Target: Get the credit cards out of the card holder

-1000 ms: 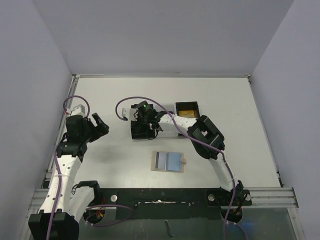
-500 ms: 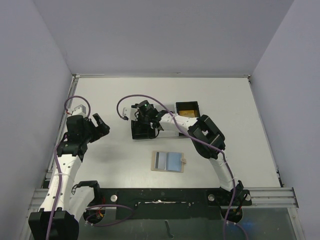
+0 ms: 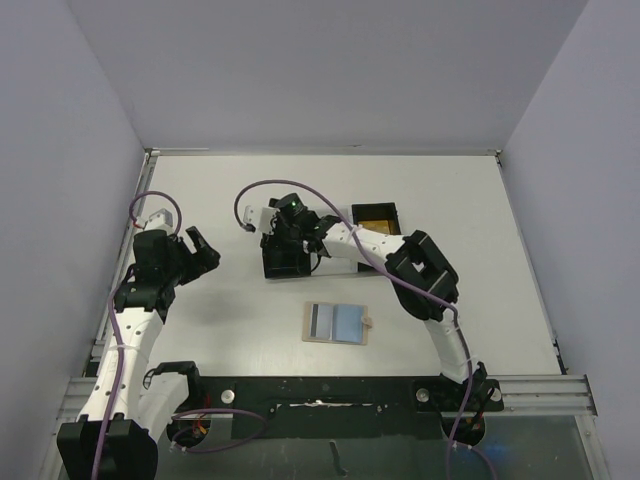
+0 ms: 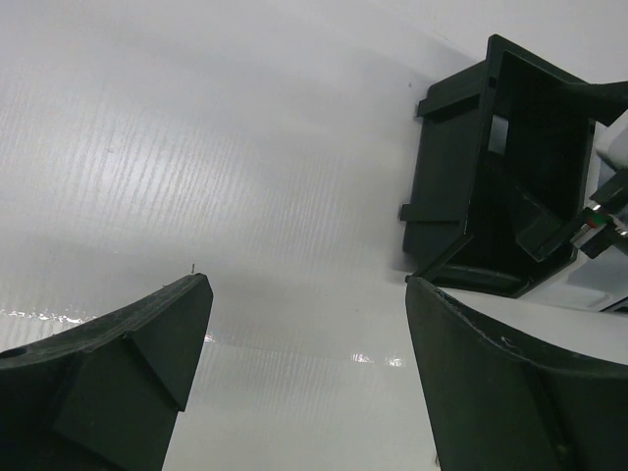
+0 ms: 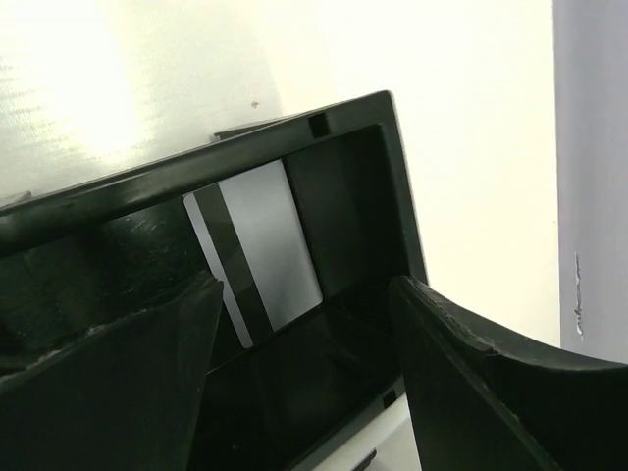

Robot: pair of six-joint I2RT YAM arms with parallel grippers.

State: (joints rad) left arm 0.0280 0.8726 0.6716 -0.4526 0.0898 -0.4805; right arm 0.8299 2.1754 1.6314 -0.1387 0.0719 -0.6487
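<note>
The card holder (image 3: 335, 323) lies open on the table in the top view, tan with two blue-grey panels and a dark stripe along the left one. My right gripper (image 3: 289, 224) hangs open over the left compartment of the black tray (image 3: 281, 264), holding nothing. In the right wrist view its jaws (image 5: 306, 294) stand wide apart above a grey card with a black stripe (image 5: 265, 250) that rests inside the tray (image 5: 294, 132). My left gripper (image 3: 197, 250) is open and empty at the left, far from the holder; its wrist view (image 4: 304, 294) shows bare table between the fingers.
The tray's right compartment (image 3: 374, 217) shows a yellowish inside. The tray also shows in the left wrist view (image 4: 500, 167), at the upper right. Grey walls close the table on three sides. A metal rail (image 3: 330, 385) runs along the near edge.
My right gripper has risen a little from the tray's left compartment. The left arm and the card holder have not moved.
</note>
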